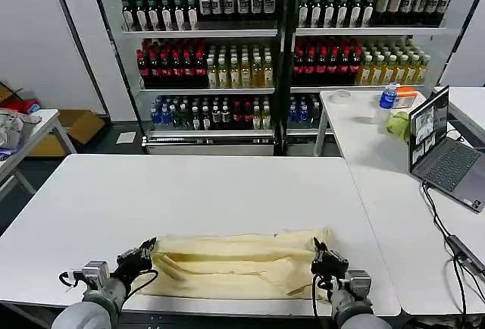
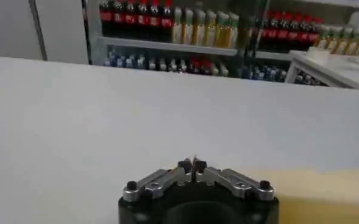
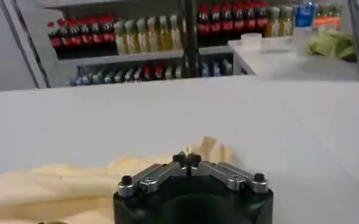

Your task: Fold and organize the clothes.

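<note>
Along the table's [image 1: 227,185] near edge: cream T-shirt [image 1: 235,264] lies as a long folded band.
Left gripper [image 1: 144,252] and right gripper [image 1: 324,261] sit at opposite ends, fingertips apart; whether they pinch cloth cannot be told.

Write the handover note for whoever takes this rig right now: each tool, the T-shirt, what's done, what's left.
Left tool: open, at the left end of the T-shirt, low over the table. Whether it pinches cloth cannot be told.
Right tool: open, at the T-shirt's right end, same doubt about a grip.
T-shirt: a cream-yellow band lying crosswise along the near edge of the table, between the two tools, already doubled over lengthwise, somewhat wrinkled.
Done: at least one lengthwise fold.
Left: likely fold the ends inward to a compact stack, smooth it and set it neatly.
Side table on the right holds a laptop and a green cloth; leave them.
</note>
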### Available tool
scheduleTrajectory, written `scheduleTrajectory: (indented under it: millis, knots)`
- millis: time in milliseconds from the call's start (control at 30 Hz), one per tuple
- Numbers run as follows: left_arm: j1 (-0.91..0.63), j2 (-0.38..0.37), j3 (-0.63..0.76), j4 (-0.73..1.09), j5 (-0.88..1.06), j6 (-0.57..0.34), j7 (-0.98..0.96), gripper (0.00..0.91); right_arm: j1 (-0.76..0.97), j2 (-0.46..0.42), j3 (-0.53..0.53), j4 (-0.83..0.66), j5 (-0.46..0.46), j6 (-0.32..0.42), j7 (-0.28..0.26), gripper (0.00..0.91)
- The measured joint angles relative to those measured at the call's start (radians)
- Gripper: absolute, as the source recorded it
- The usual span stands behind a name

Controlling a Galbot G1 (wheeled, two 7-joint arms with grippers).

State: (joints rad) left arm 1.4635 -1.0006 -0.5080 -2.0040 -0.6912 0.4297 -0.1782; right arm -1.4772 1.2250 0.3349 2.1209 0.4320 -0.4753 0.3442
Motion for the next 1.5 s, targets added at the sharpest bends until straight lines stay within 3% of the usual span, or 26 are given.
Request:
scheduleTrajectory:
  millis: [367, 933, 1000, 1033, 1067, 1500]
  knots:
    - [0.043, -0.040, -0.029, -0.032, 0.046, -0.012, -0.021, 0.907, -0.070, -0.013, 0.044, 0.060, -0.026, -0.011, 0.023, 0.907]
    - [0.077, -0.184, -0.014, -0.052, 0.111, -0.020, -0.074, 0.907, -0.093, -0.055, 0.065, 0.107, -0.025, -0.005, 0.037, 0.907]
    - [0.075, -0.199, -0.006, -0.048, 0.117, -0.021, -0.074, 0.413, -0.089, -0.057, 0.064, 0.107, -0.023, -0.005, 0.038, 0.907]
    - [0.074, -0.205, -0.002, -0.045, 0.119, -0.023, -0.074, 0.071, -0.088, -0.058, 0.063, 0.107, -0.021, -0.005, 0.039, 0.907]
    - [0.074, -0.211, 0.001, -0.042, 0.120, -0.024, -0.074, 0.010, -0.086, -0.058, 0.062, 0.107, -0.020, -0.005, 0.040, 0.907]
    - [0.086, -0.270, 0.007, -0.015, 0.142, -0.053, -0.067, 0.010, -0.074, -0.059, 0.056, 0.116, -0.011, -0.004, 0.041, 0.907]
